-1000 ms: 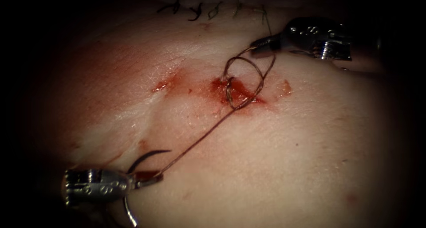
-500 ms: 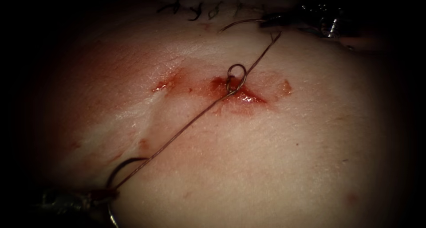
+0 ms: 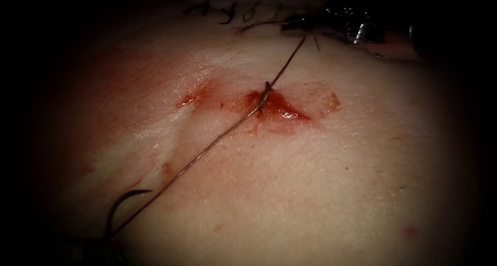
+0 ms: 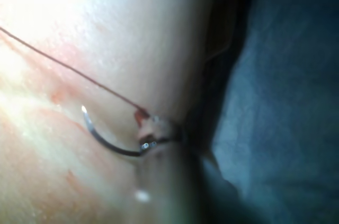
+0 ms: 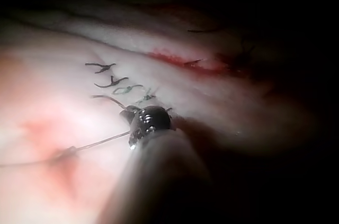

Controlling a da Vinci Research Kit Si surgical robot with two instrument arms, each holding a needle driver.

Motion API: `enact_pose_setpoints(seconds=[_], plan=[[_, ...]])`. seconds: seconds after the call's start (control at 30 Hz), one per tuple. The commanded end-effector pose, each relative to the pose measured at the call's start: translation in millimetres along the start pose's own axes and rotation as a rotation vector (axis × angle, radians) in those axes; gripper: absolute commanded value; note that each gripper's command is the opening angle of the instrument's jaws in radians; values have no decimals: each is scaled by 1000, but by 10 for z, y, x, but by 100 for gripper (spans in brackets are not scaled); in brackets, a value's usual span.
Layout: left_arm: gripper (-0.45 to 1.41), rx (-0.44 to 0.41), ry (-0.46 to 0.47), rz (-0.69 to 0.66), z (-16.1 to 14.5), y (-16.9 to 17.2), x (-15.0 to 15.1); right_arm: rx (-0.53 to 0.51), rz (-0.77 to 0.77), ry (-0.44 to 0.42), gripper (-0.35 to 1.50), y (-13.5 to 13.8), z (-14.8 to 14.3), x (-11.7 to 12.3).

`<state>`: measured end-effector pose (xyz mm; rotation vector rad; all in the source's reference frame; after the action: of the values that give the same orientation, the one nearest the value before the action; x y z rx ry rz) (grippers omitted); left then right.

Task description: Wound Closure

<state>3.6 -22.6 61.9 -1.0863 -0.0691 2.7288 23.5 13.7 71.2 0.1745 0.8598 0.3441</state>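
Note:
The cut (image 3: 279, 109) in the tissue (image 3: 321, 183) is wet with red fluid. A taut thread (image 3: 207, 148) crosses it, cinched into a small knot (image 3: 265, 92) at the cut. My right tool (image 3: 293, 25) (image 5: 130, 116) is beyond the cut, shut on the thread's far end, with a short tail (image 3: 259, 25) sticking out. My left tool (image 4: 151, 140) is far to the cut's lower left, shut on the curved needle (image 4: 106, 142) near its middle. The needle (image 3: 121, 203) is out of the tissue, its tip (image 4: 83, 109) free.
Several dark finished stitches (image 3: 228, 11) (image 5: 114, 82) lie in a row behind the right tool. A second red cut (image 5: 180, 61) lies further back. Blue cloth (image 4: 286, 102) borders the tissue beside the left tool.
The open thread loop over the cut has closed down into a tight knot. The left tool drew away to the lower left with the needle, and the right tool pulled up and back; the thread went taut.

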Motion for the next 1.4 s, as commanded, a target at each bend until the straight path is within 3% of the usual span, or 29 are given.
enact_pose_setpoints(seconds=[0.03, 0.3, 1.03, 1.4], plan=[[-45, -5, 2, -6, 6, 11, -2, 4, -6, -7, -35, 1, 9, -6], [-45, -21, 5, -8, 15, 35, -2, -57, -70, -97, -35, 8, -9, -15], [-45, -19, -4, -18, 7, 71, -46, -150, -95, -118, -35, 12, -21, -18], [-45, -12, -12, -9, 13, 79, -59, -205, -96, -143, -35, 23, -47, -20]])
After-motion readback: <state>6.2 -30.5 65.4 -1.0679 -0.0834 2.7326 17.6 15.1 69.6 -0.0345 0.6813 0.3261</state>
